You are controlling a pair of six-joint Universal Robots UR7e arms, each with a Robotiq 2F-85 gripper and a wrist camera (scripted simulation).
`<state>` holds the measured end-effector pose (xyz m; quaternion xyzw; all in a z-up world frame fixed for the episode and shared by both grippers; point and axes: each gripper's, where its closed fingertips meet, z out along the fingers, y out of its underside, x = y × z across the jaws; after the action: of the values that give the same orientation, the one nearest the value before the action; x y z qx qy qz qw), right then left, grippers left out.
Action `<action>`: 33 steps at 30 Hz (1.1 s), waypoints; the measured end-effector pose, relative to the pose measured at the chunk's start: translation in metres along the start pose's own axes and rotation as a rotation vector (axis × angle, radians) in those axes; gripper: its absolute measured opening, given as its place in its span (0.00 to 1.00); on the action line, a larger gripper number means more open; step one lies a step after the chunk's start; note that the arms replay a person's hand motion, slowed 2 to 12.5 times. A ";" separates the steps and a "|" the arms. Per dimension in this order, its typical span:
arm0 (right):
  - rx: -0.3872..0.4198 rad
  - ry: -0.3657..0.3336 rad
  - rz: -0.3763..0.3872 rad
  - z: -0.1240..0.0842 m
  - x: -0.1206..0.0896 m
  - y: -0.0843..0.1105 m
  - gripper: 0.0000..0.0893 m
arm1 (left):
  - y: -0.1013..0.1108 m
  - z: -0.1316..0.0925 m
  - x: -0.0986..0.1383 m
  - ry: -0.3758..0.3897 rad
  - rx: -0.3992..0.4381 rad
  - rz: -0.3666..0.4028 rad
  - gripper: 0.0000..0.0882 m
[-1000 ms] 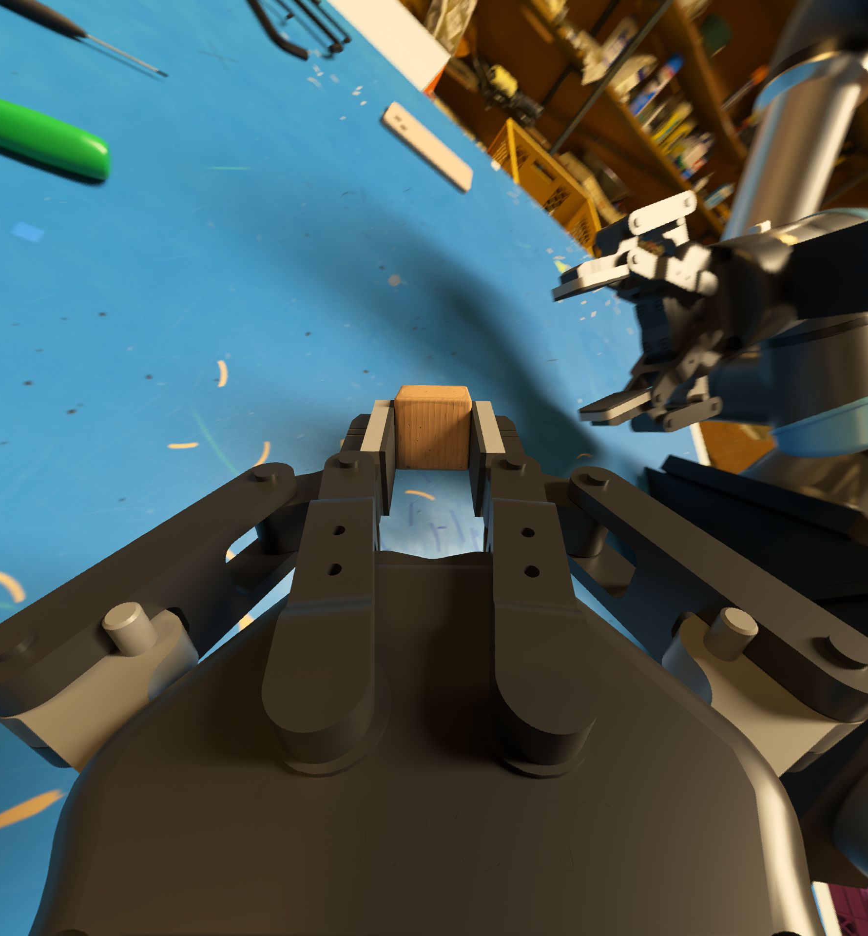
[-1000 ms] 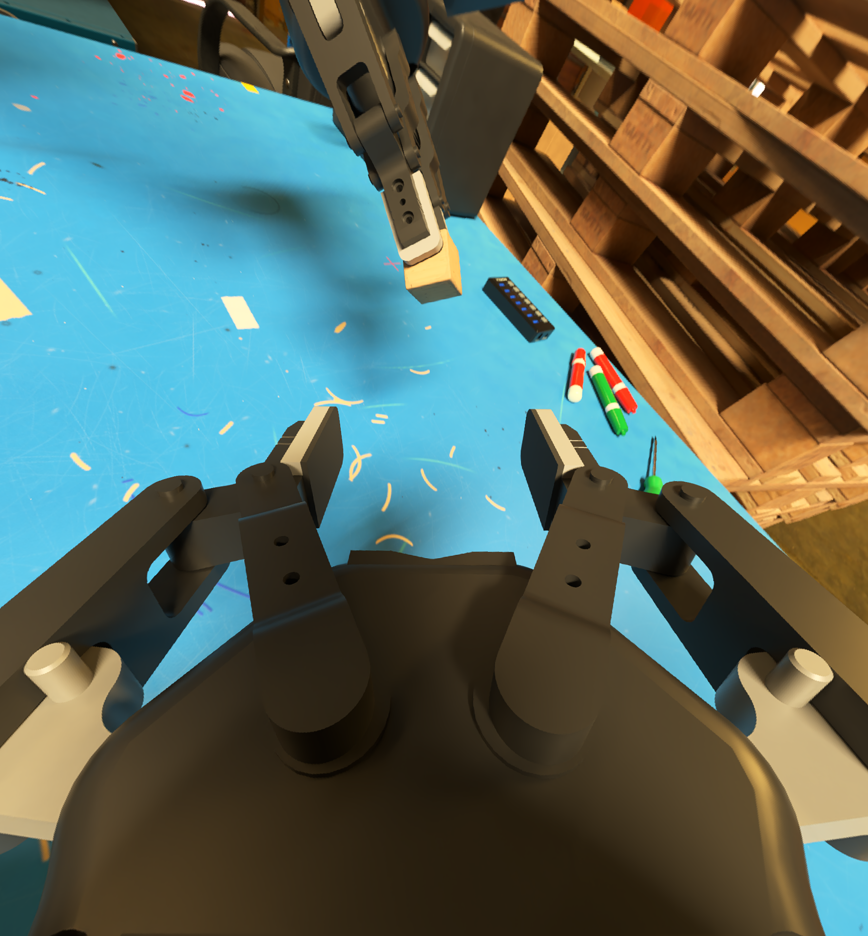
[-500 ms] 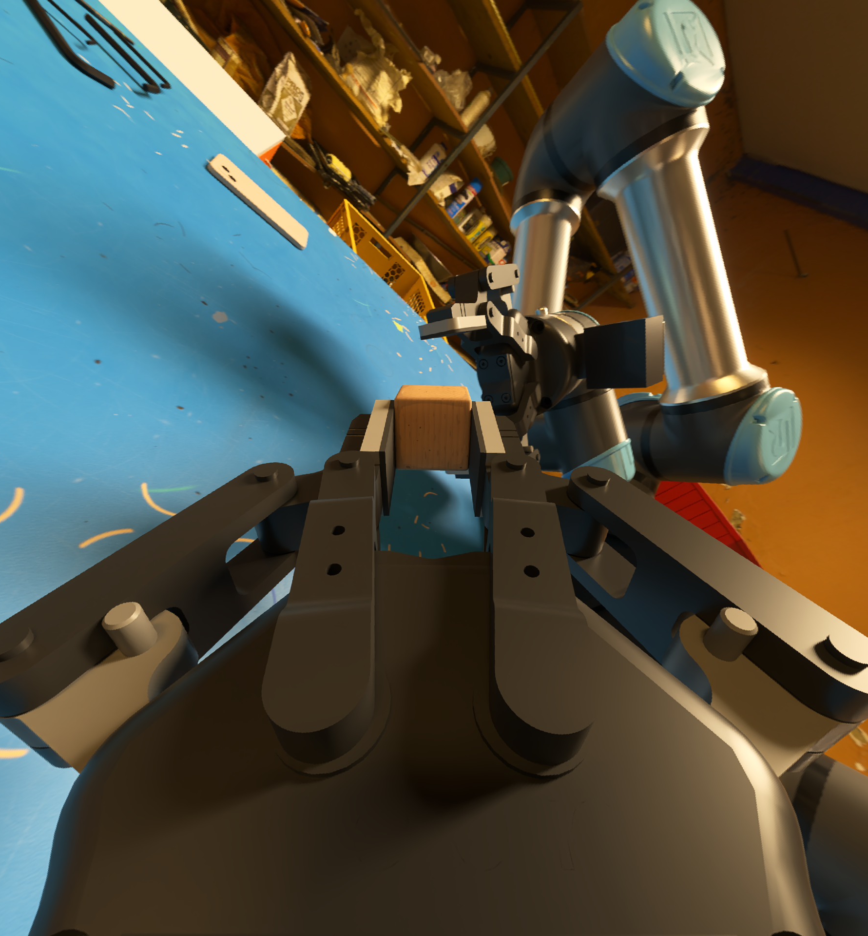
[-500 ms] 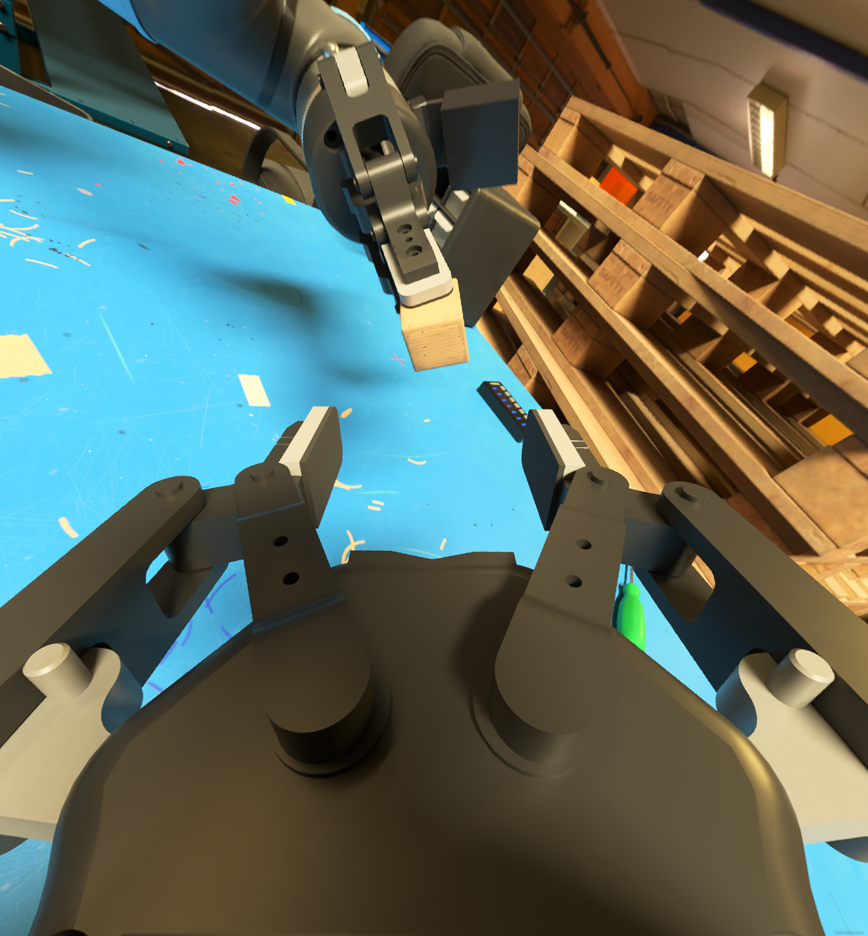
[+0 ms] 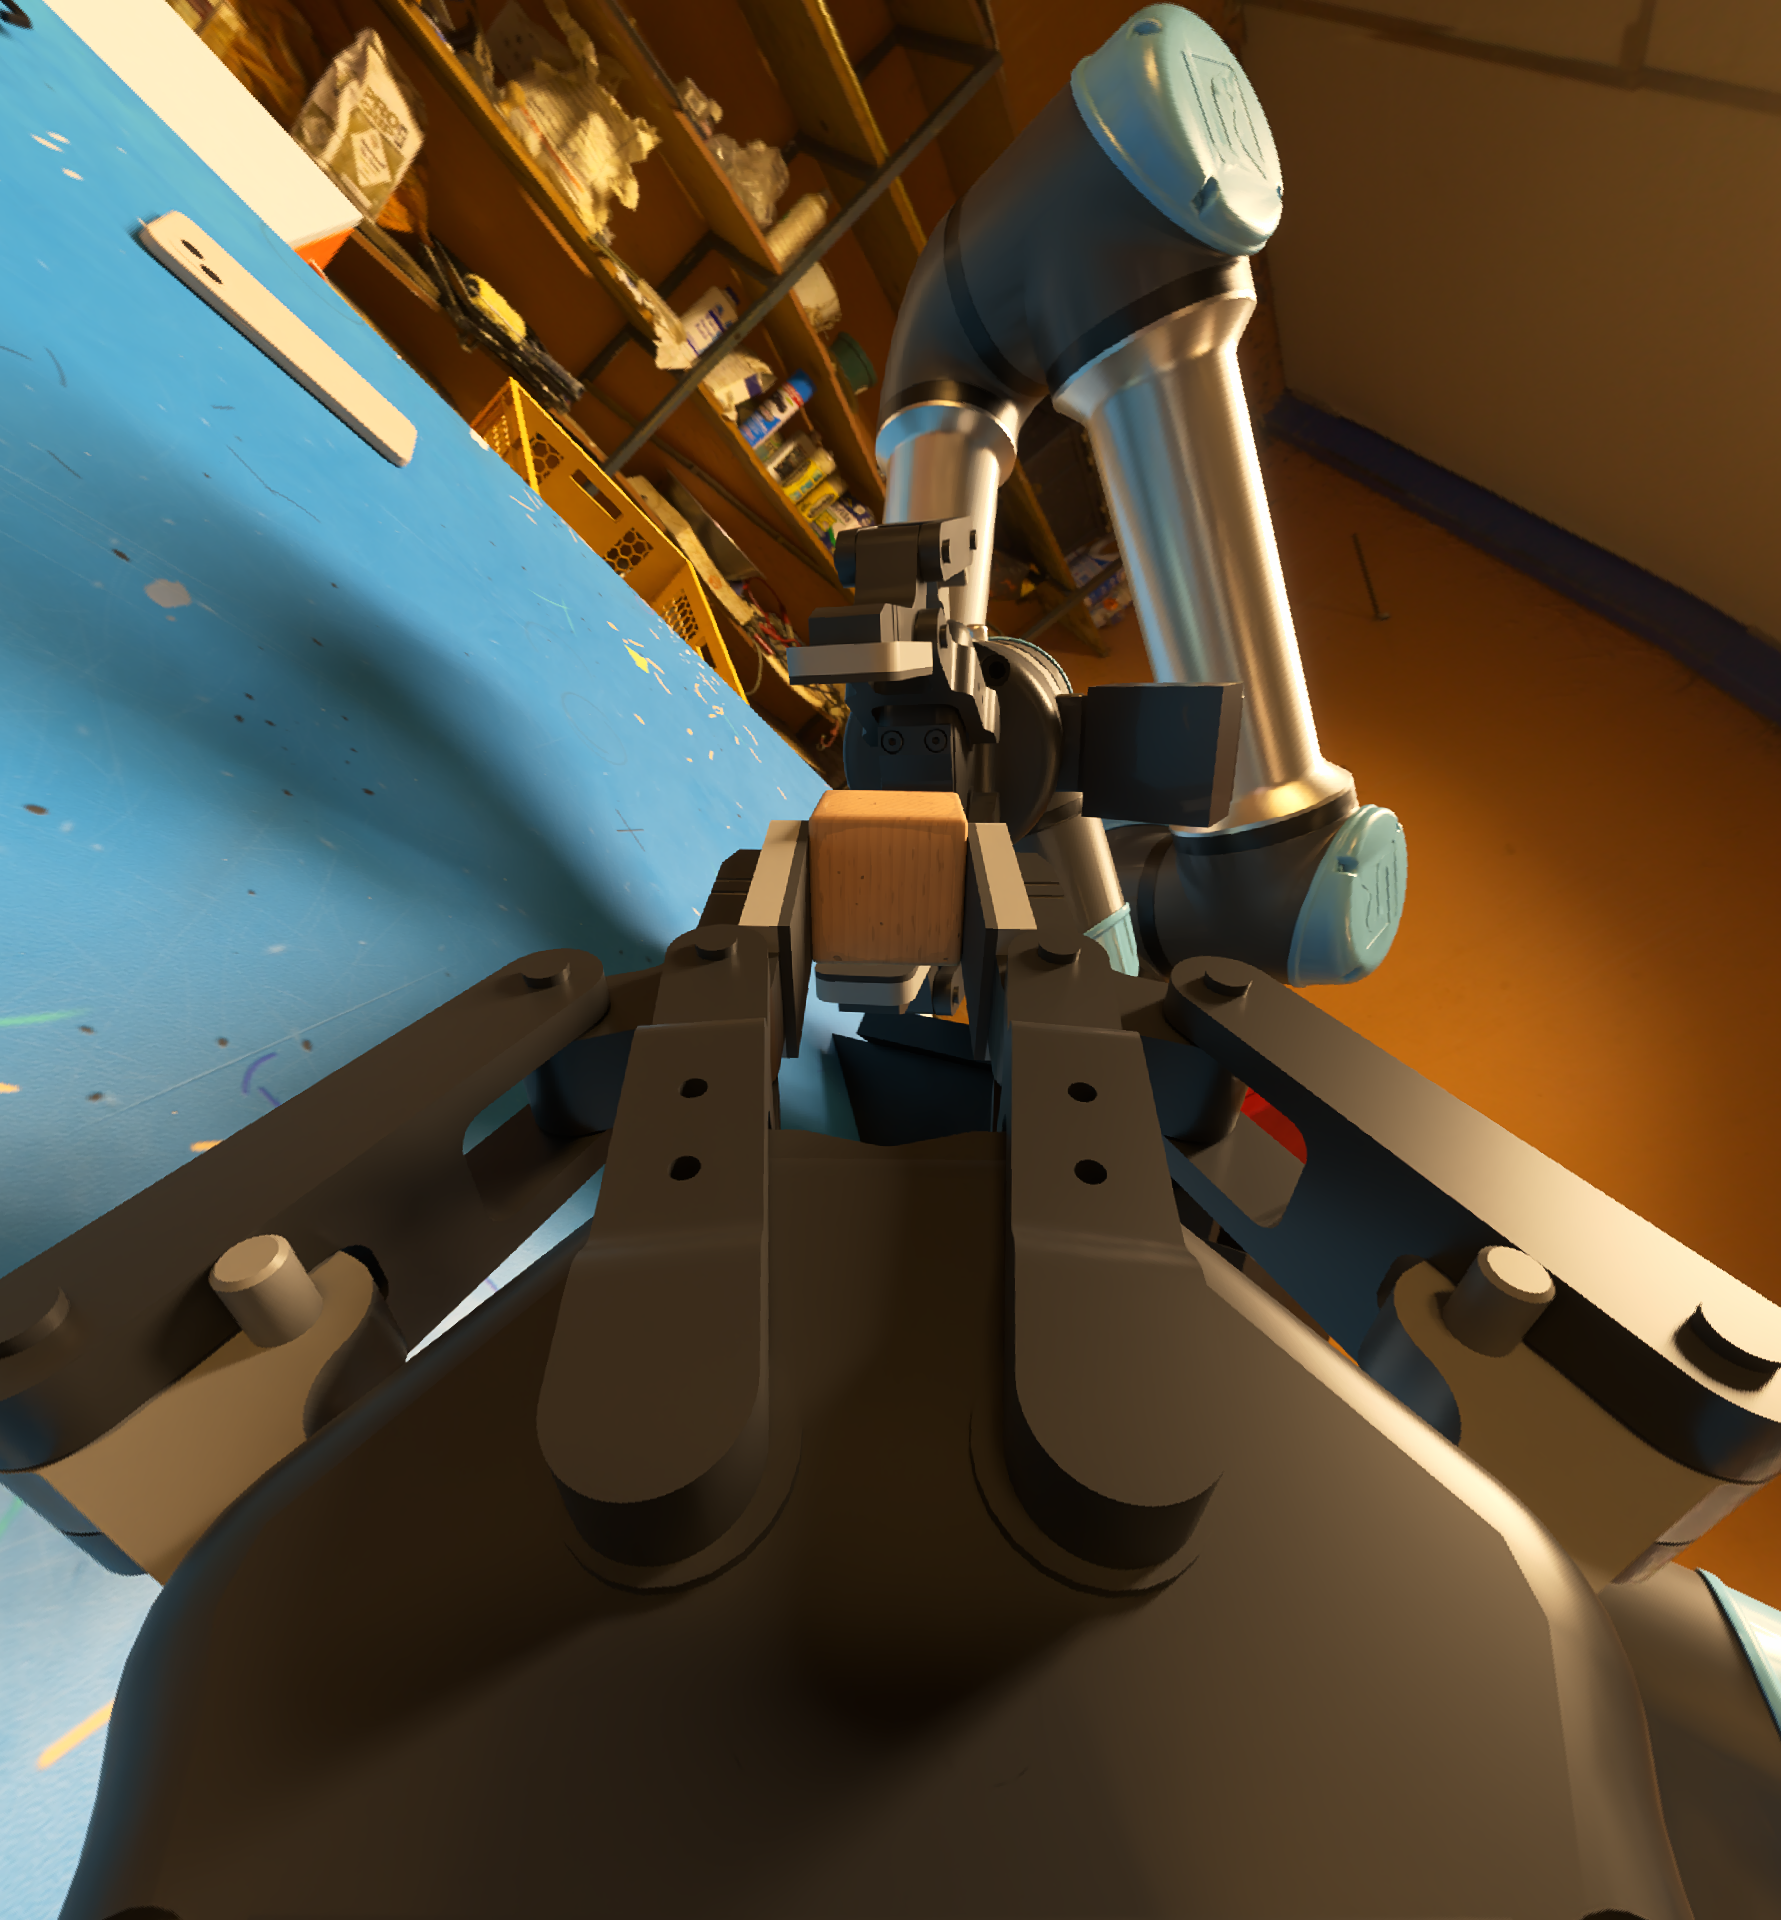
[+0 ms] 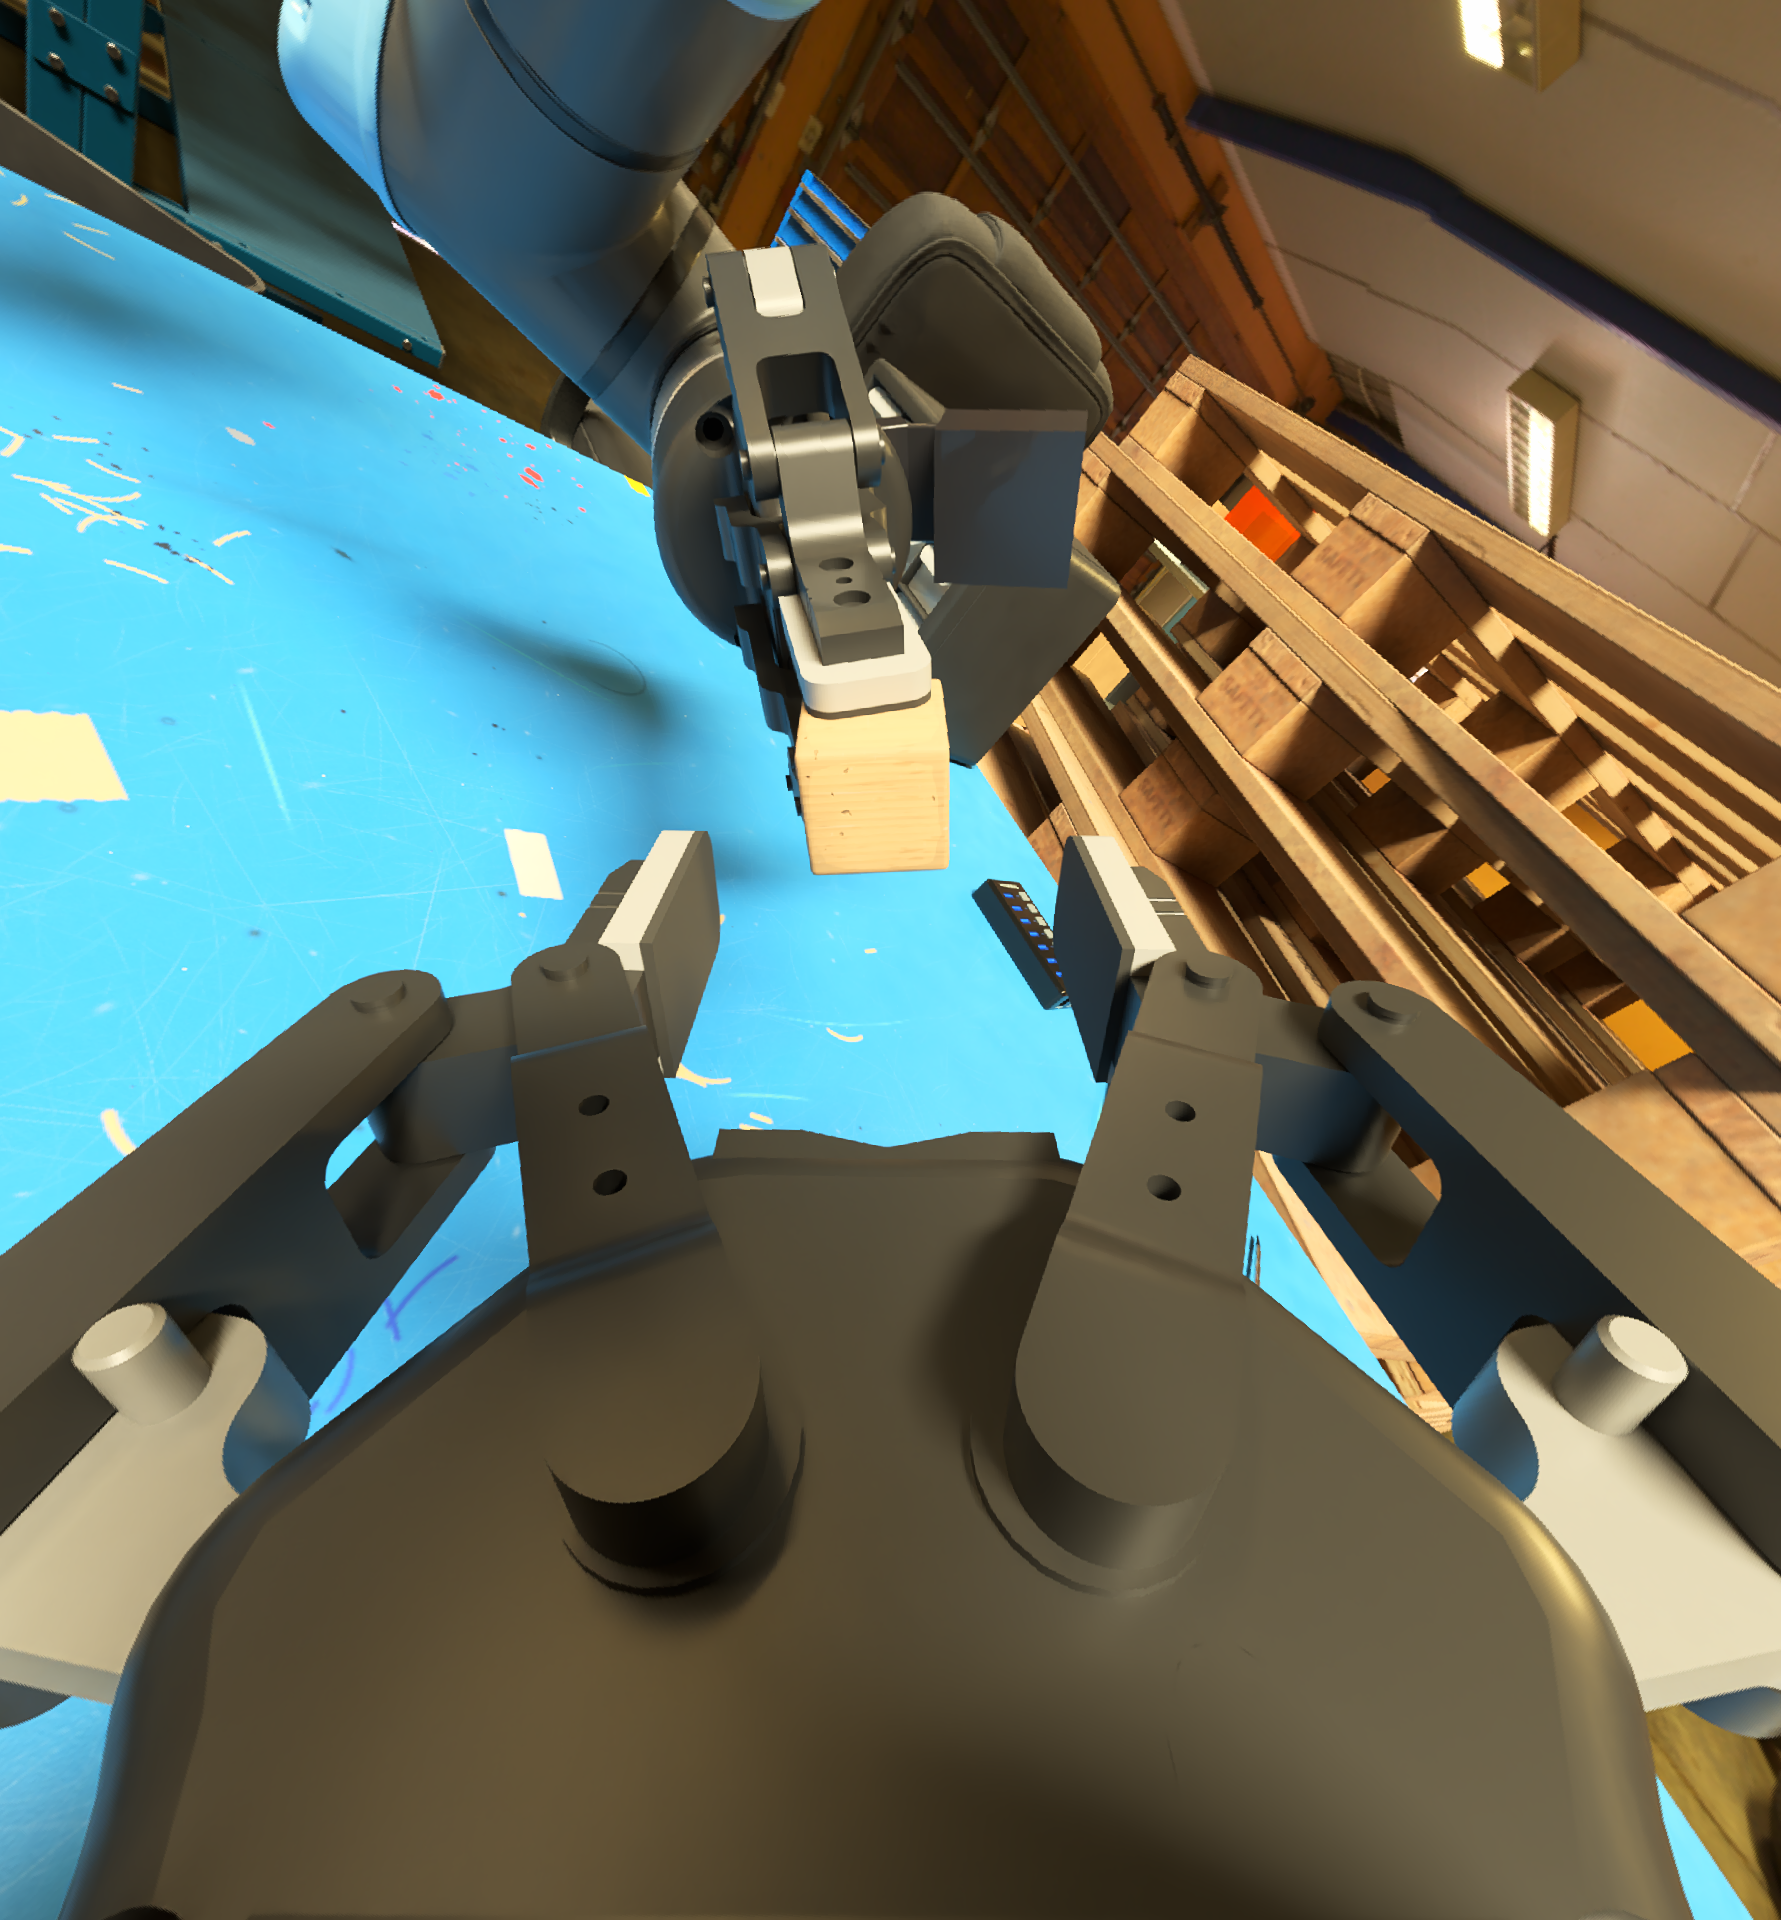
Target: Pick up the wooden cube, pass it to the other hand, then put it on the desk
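The wooden cube sits clamped between the fingertips of my left gripper, held well above the blue desk. In the right wrist view the cube hangs from the left gripper's fingers, just ahead of and above the gap of my right gripper. The right gripper is open and empty, its pads either side of the space below the cube. In the left wrist view the right gripper faces me right behind the cube, partly hidden by it.
A pale flat bar lies on the desk near its far edge, with a yellow crate and shelves beyond. In the right wrist view a dark strip with blue lights lies near the desk edge, and wooden pallets stand on the right.
Both wrists have tilted up from the desk. The two grippers have come closer, and the cube held by the left gripper now sits just in front of the open right gripper.
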<state>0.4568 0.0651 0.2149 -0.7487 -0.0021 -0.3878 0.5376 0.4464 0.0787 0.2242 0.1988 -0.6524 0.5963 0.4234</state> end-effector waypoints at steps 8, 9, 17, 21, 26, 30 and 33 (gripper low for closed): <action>0.005 -0.004 -0.043 0.004 -0.003 -0.006 0.54 | 0.008 0.007 0.005 0.033 -0.017 -0.018 0.29; 0.006 -0.006 -0.048 0.004 -0.004 -0.007 0.52 | 0.009 0.008 0.005 0.034 -0.019 -0.020 0.29; 0.021 -0.018 -0.079 0.004 -0.011 -0.013 0.33 | 0.014 0.013 0.003 0.034 -0.027 -0.032 0.29; 0.020 -0.006 -0.087 0.004 -0.011 -0.013 0.29 | 0.013 0.014 0.004 0.046 -0.020 -0.033 0.28; 0.008 0.001 -0.087 0.003 -0.011 -0.013 0.29 | 0.013 0.015 0.003 0.059 -0.015 -0.037 0.28; -0.007 -0.003 -0.077 0.003 -0.012 -0.011 0.29 | 0.014 0.015 0.001 0.061 -0.009 -0.040 0.28; -0.013 -0.005 -0.070 0.002 -0.011 -0.010 0.28 | 0.014 0.016 0.001 0.068 -0.002 -0.040 0.28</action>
<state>0.4457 0.0754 0.2160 -0.7525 -0.0271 -0.4046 0.5190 0.4301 0.0670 0.2178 0.1911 -0.6342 0.5934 0.4574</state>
